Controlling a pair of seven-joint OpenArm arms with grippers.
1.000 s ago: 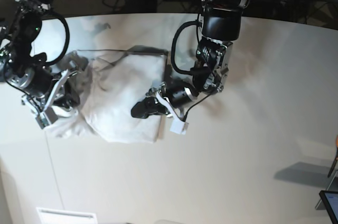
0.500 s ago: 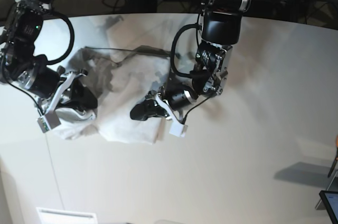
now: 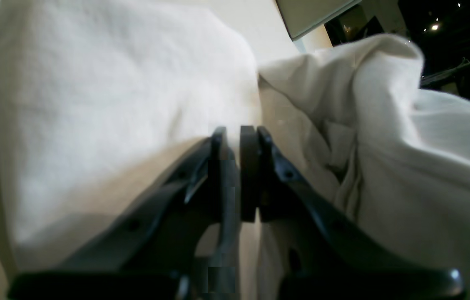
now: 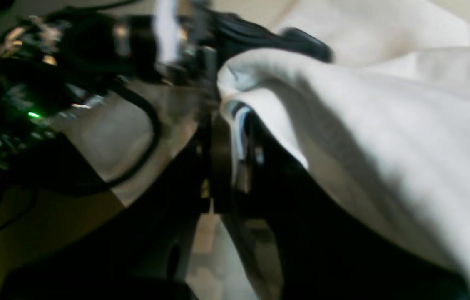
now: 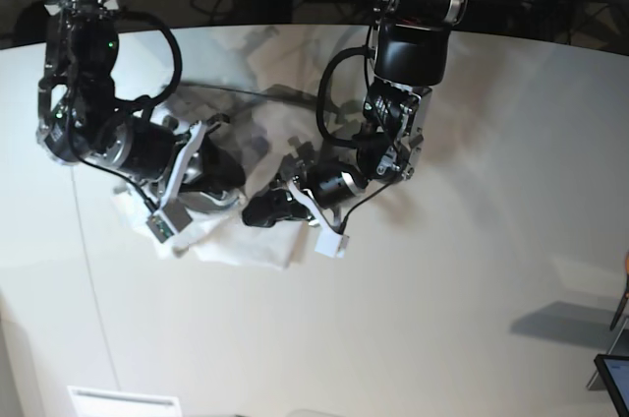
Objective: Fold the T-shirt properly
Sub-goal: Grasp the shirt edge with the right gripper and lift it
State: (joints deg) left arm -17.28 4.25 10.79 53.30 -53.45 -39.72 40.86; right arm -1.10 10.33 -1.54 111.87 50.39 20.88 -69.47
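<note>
T-shirt [image 5: 246, 245] bunched between arms, long axis unclear, right pincer [image 4: 235, 121] gripping cloth

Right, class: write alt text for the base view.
Two black robot arms bend over a crumpled white T-shirt on a pale table. The right gripper and the left gripper sit close together on the cloth; cables lie behind.

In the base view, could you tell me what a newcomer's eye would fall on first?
Two black arms meet over a crumpled white T-shirt near the table's far left side. The right gripper carries a fold of cloth across the pile, while the left gripper pinches the shirt's edge nearby.
</note>
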